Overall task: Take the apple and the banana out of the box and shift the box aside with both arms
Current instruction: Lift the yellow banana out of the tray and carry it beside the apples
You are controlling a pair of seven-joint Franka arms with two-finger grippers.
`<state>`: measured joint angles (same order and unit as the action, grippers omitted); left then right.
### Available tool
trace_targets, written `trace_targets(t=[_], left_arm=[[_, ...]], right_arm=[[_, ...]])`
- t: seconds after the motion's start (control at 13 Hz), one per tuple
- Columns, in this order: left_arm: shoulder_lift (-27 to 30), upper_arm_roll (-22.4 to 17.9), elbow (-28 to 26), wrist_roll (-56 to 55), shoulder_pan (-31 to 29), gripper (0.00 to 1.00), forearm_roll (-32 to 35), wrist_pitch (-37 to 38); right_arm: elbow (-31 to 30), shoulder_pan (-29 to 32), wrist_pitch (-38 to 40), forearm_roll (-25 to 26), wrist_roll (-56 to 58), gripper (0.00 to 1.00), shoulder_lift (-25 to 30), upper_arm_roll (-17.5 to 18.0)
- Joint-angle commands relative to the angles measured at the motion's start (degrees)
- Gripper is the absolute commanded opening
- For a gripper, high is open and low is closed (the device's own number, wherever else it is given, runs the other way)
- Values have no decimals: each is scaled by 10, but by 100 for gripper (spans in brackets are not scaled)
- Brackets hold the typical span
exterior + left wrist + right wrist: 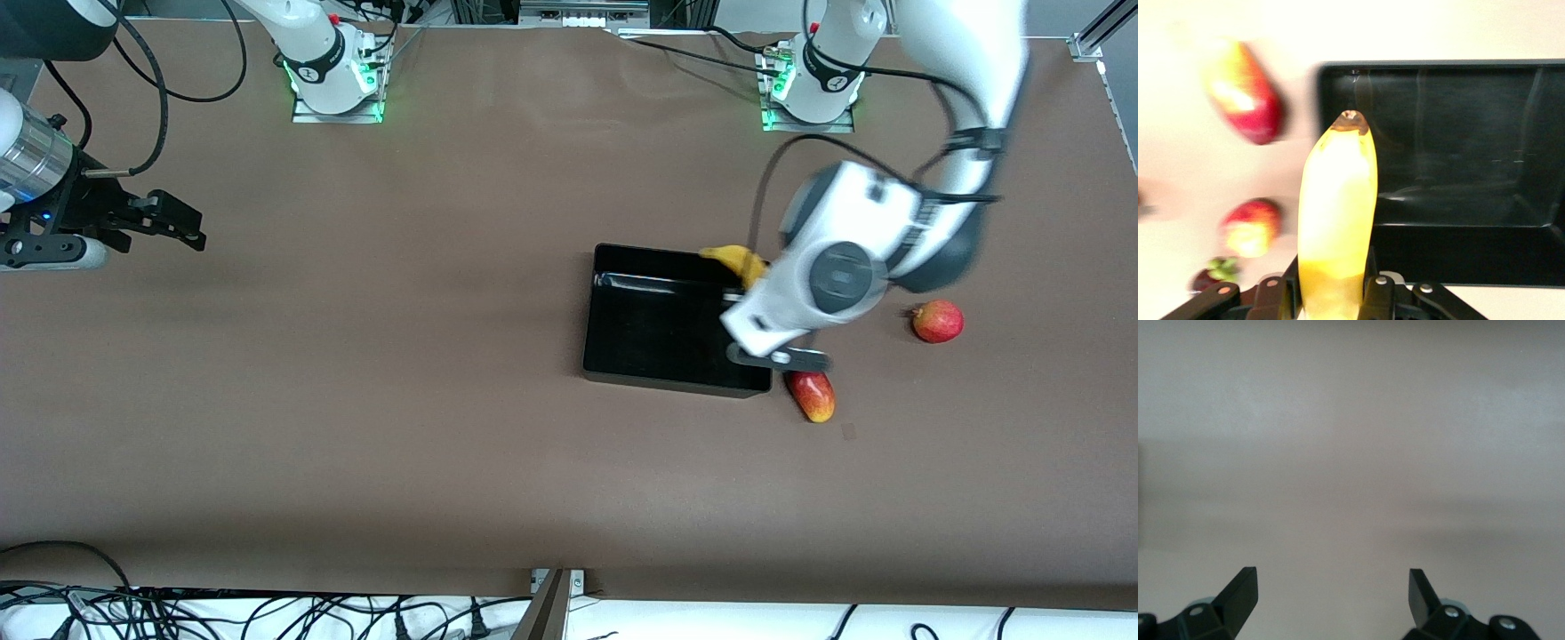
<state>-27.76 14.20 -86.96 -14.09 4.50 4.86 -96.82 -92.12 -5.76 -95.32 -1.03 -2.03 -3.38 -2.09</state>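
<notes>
My left gripper (pixel 1335 293) is shut on the yellow banana (pixel 1338 213) and holds it over the wall of the black box (pixel 622 267) at the left arm's end; the banana (pixel 736 260) sticks out from under the left arm's wrist (pixel 836 276). The box (pixel 1458 260) is empty inside. The round red apple (pixel 937 321) lies on the table beside the box, toward the left arm's end; it also shows in the left wrist view (pixel 1251 227). My right gripper (pixel 182 227) is open and empty over bare table at the right arm's end, its fingers (pixel 1241 593) wide apart.
An oblong red and yellow fruit (pixel 811 396) lies by the box's corner nearest the front camera; it also shows in the left wrist view (pixel 1245 90). A small dark fruit with green leaves (pixel 1211 273) lies near the apple. Brown table (pixel 400 356) all around.
</notes>
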Motion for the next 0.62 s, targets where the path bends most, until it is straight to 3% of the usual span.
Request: trace_targets(t=[0.0,0.15,0.38,0.54], left_arm=[[-15,-1,4,110,-99,0,1,10],[-40,-1,3,182,-157,0,10,-12],[-87,-1,-10,210,-192,0,100,-82],[-107,-1,-40,210,-196,0,104,-142]], right_arm=[[8,5,3,-1,-5,100,-1,4],[8,5,3,-1,-5,100,-2,4],[8,5,3,-1,-5,100,-1,4],[8,5,3,-1,-5,100,-2,4]])
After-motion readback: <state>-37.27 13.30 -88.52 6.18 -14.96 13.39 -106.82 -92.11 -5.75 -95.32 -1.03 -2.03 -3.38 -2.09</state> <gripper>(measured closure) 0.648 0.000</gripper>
